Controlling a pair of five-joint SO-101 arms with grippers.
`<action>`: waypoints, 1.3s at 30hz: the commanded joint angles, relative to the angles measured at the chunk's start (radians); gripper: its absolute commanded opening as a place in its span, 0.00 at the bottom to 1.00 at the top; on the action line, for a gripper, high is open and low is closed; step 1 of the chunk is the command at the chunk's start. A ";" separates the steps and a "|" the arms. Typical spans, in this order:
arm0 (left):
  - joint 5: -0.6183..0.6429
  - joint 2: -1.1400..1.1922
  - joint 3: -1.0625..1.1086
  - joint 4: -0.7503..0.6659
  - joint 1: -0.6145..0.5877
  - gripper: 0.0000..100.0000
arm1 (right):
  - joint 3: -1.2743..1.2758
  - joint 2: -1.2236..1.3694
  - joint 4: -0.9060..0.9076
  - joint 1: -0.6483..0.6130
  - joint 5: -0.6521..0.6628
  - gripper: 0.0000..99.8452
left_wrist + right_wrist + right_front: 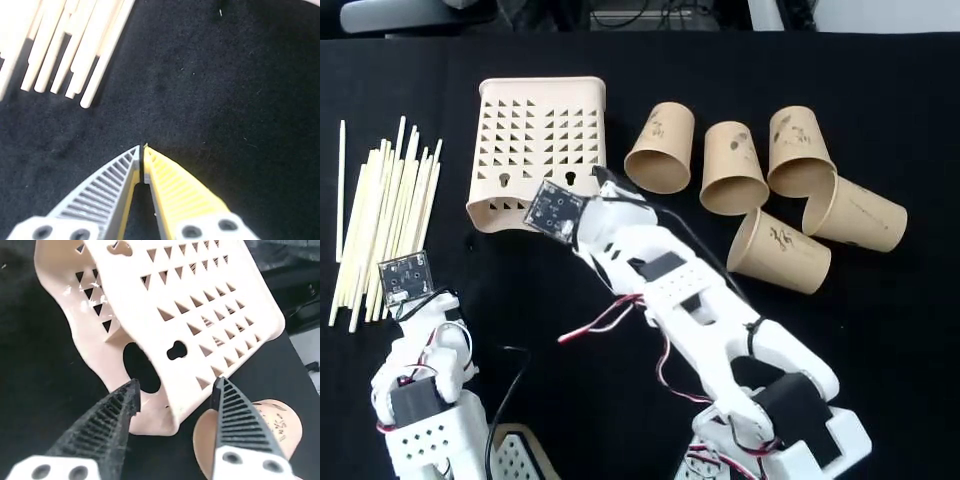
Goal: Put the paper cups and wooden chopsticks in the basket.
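Chopsticks (385,225) lie in a loose pile left of the basket (535,130), none in it yet. The left gripper (143,148) is pinched shut and empty, just short of their near ends. The basket lies on its side. The right gripper (177,382) gapes wide over its rim corner, so righting it seems the step in hand; next, a firm close on the thin wall. Five cups (660,148) lie tipped right of the basket, the nearest liable to be nudged.

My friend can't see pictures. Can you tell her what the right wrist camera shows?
The right end effector, open, hangs over the rim of a pale basket lying on its side on black cloth, with one paper cup nearby.
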 commanded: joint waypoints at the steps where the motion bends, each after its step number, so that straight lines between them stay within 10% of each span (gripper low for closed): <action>1: 0.005 -0.009 0.018 0.012 -0.005 0.03 | 0.025 0.004 -0.121 0.020 0.014 0.23; 26: 0.005 -0.009 0.018 0.012 -0.005 0.03 | 0.245 0.021 -0.644 0.018 0.213 0.01; 39: 0.005 -0.009 0.018 0.012 -0.005 0.03 | -0.107 -0.464 0.307 -0.075 -0.037 0.01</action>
